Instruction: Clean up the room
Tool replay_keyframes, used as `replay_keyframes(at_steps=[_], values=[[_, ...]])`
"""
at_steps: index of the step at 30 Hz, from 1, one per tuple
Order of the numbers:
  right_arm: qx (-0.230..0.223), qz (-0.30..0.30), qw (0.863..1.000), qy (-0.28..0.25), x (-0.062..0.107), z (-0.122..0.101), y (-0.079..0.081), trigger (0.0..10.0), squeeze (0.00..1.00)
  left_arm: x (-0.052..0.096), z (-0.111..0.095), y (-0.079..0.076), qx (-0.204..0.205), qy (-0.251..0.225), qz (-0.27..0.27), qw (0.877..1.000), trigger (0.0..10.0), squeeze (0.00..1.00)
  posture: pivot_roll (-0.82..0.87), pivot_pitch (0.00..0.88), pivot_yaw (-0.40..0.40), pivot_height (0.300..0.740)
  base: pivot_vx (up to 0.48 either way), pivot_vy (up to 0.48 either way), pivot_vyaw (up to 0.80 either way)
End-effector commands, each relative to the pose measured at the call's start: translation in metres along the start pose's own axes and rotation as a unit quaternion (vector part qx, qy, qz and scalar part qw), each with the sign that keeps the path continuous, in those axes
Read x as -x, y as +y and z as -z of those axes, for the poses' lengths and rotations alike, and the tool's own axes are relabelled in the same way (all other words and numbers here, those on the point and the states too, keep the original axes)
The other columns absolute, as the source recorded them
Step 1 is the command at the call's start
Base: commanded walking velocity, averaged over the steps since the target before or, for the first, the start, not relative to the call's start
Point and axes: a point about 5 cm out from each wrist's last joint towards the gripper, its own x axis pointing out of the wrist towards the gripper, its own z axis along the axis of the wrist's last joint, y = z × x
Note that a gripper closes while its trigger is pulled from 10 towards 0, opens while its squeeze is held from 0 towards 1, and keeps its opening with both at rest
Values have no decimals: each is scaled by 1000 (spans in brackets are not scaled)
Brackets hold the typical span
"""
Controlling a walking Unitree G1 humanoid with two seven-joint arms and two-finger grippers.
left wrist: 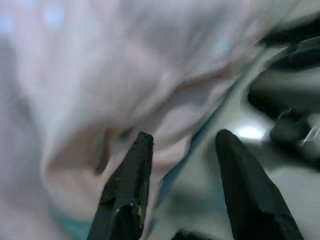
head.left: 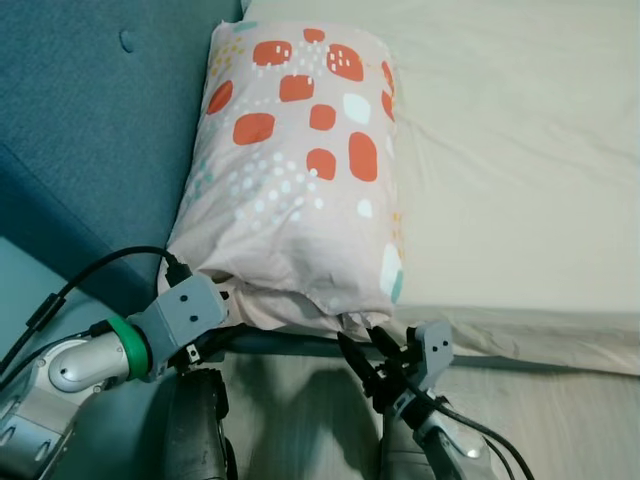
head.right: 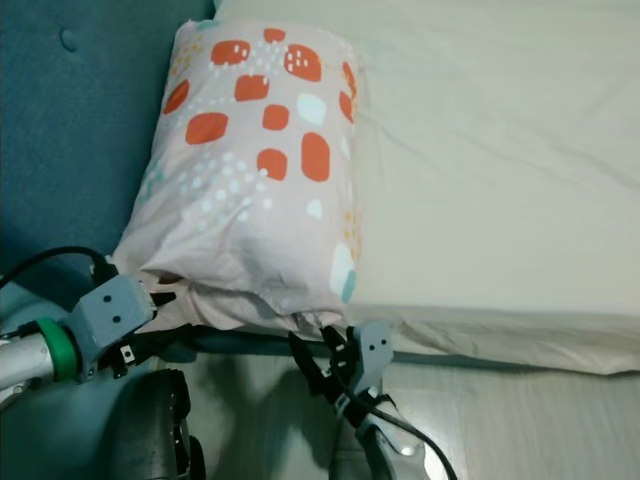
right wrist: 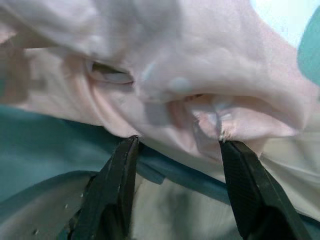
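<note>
where it lies on the bed (head.left: 520,150), the pillow (head.left: 295,170) shows orange patches.

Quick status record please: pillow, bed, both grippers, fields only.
pillow: pink pillow with orange patches, lying along the bed's left edge against the teal headboard
bed: cream sheet, near edge facing the robot
left gripper: open, at the pillow's near left corner, one finger against the fabric
right gripper: open, fingertips at the pillow's near hem, nothing clamped
floor: pale wood below the bed edge
</note>
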Motion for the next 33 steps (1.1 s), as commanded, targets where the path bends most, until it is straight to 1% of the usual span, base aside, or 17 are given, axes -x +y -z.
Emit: replay_keyframes(at_steps=[1,4,5,6,10,11,12,13,14,15,21,22,25,29,31,32,33], values=[[2,11,1000,21,17,9,-1,10000,0,17,-17,6,28,-34,22,999,10000,0,-28,127,43,566,0,0,0],[5,17,1000,22,22,8,-1,10000,0,23,-25,8,40,-48,27,998,10000,0,-27,130,43,566,0,0,0],[14,36,999,10,24,4,-2,10000,0,26,-37,9,52,-78,33,995,10000,0,-26,131,43,566,0,0,0],[39,96,994,-21,19,-7,-10,10000,0,17,-54,11,64,-128,18,990,10000,0,-36,127,46,566,0,0,0],[47,143,988,-41,11,-13,-17,10000,0,-3,-53,16,59,-132,-26,989,10000,0,-51,118,48,566,0,0,0],[44,158,985,-53,1,-17,-20,10000,0,-25,-36,21,27,-80,-83,993,10000,0,-59,115,51,566,0,0,0],[44,158,985,-53,1,-17,-20,10000,0,-25,-36,21,27,-80,-83,993,10000,0,-59,115,51,566,0,0,0],[41,166,983,-65,-8,-23,-21,10000,0,-45,-19,25,-3,-22,-134,991,10000,0,-76,110,55,566,0,0,0],[41,166,983,-65,-8,-23,-21,10000,0,-45,-19,25,-3,-22,-134,991,10000,0,-76,110,55,566,0,0,0],[38,166,982,-76,-15,-29,-19,10000,0,-58,-6,26,-22,17,-162,986,10000,0,-76,110,55,566,0,0,0],[32,164,983,-80,-14,-33,-18,10000,0,-68,31,27,5,112,-196,974,10000,0,-77,111,47,566,0,0,0],[31,168,982,-77,-12,-32,-19,10000,0,-70,55,20,-7,179,-194,965,10000,0,-73,110,40,566,0,0,0],[33,169,982,-79,-15,-34,-20,10000,0,-73,63,17,-7,202,-199,959,10000,0,-75,109,39,566,0,0,0],[34,168,981,-86,-19,-37,-19,10000,0,-74,44,18,23,141,-189,972,10000,0,-76,109,39,566,0,0,0],[31,169,981,-92,-20,-39,-18,10000,0,-67,10,23,47,35,-173,983,10000,0,-66,109,38,566,0,0,0],[31,169,981,-92,-20,-39,-18,10000,0,-67,10,23,47,35,-173,983,10000,0,-66,109,38,566,0,0,0],[29,169,981,-95,-21,-39,-17,10000,0,-58,-6,29,52,-12,-172,984,10000,0,-53,110,38,566,0,0,0]])
